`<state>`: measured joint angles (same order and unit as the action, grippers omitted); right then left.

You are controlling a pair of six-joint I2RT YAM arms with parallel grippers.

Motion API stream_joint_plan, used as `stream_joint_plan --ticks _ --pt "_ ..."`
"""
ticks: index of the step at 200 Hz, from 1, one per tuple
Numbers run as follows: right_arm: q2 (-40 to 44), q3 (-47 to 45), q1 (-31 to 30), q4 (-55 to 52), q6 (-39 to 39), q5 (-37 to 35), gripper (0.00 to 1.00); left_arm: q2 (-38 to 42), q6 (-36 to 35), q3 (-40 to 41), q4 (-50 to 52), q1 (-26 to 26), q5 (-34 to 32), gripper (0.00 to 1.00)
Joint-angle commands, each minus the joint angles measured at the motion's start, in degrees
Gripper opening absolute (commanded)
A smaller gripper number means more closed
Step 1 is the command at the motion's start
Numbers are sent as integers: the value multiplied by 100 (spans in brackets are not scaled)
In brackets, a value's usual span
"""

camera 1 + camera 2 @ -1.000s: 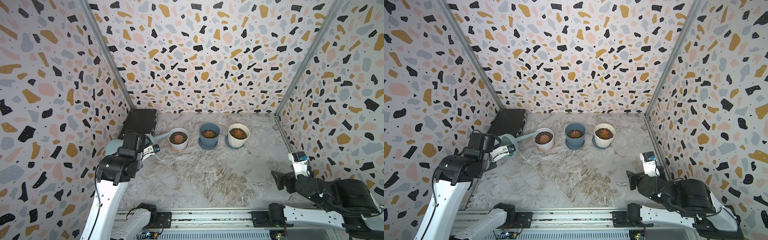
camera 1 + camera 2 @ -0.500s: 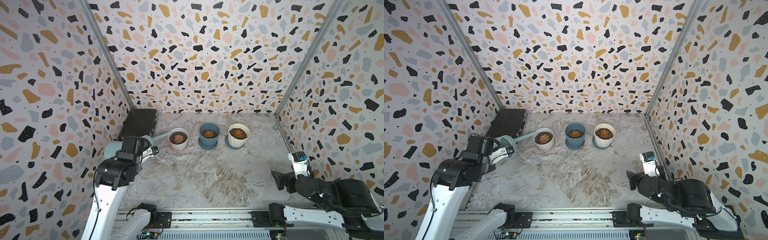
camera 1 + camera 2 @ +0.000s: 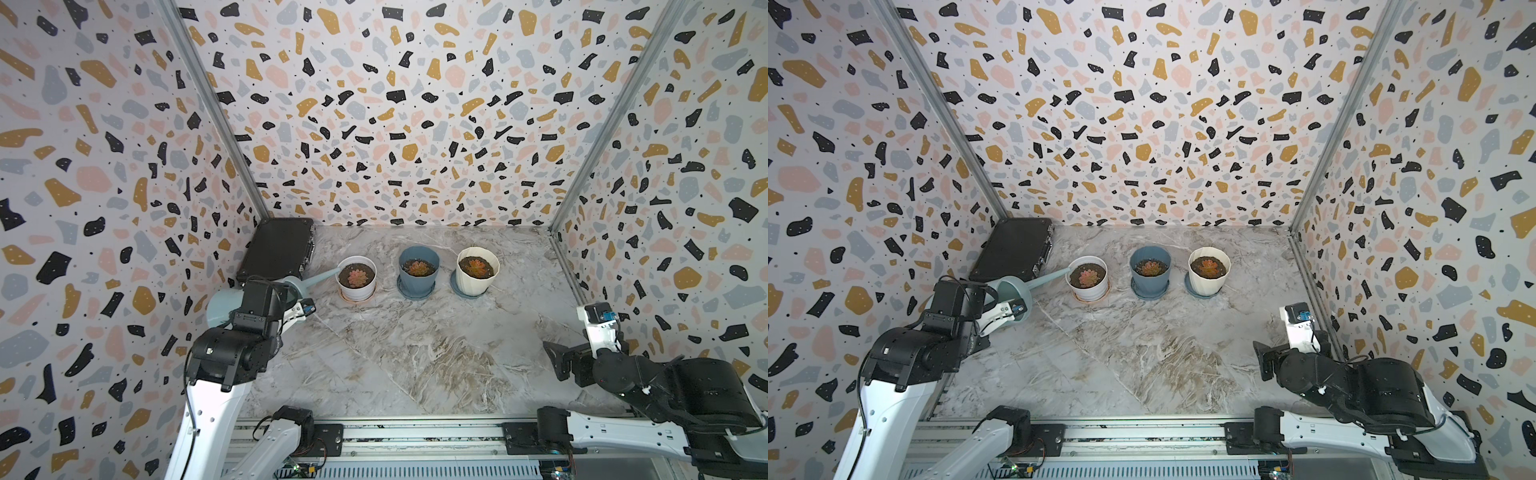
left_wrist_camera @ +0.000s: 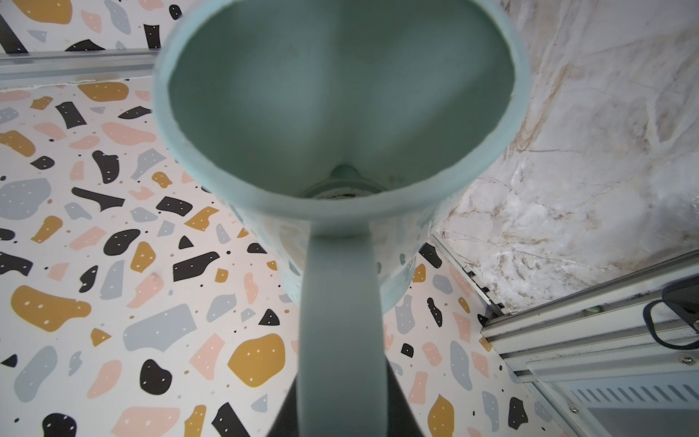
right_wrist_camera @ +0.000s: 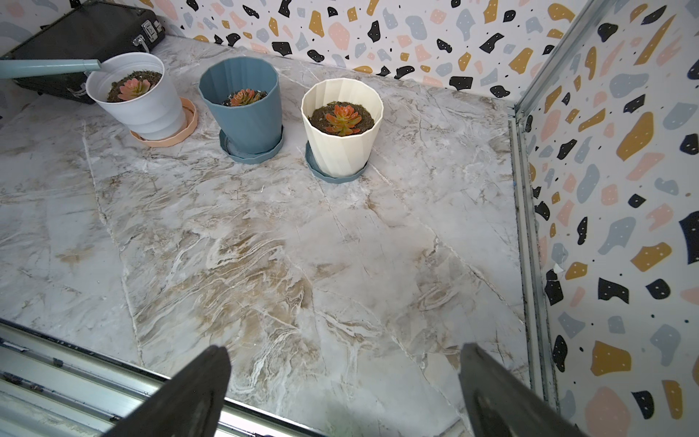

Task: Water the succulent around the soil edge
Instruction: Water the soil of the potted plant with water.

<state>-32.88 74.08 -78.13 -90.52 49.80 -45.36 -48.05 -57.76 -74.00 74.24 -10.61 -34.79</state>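
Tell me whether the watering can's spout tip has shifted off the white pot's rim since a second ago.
No. The watering can spout tip sits at the white pot rim as before; only the left arm behind it shifted slightly toward the front rail.

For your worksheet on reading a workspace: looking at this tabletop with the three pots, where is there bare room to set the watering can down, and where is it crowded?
The widest bare patch is the marble table in front of the pots, between the two arms. Crowded: the back row, white pot, blue pot, cream pot, with the black case in the corner and the watering can spout reaching the white pot's rim.
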Motion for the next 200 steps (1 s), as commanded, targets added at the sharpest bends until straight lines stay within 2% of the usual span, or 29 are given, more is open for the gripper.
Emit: stream_joint_plan --ticks 1,200 --pt "-87 81 -29 -1214 -47 -21 99 146 120 45 -229 33 -135 0" --pt "-108 36 -26 -1214 -85 32 99 651 476 280 166 -55 181 0"
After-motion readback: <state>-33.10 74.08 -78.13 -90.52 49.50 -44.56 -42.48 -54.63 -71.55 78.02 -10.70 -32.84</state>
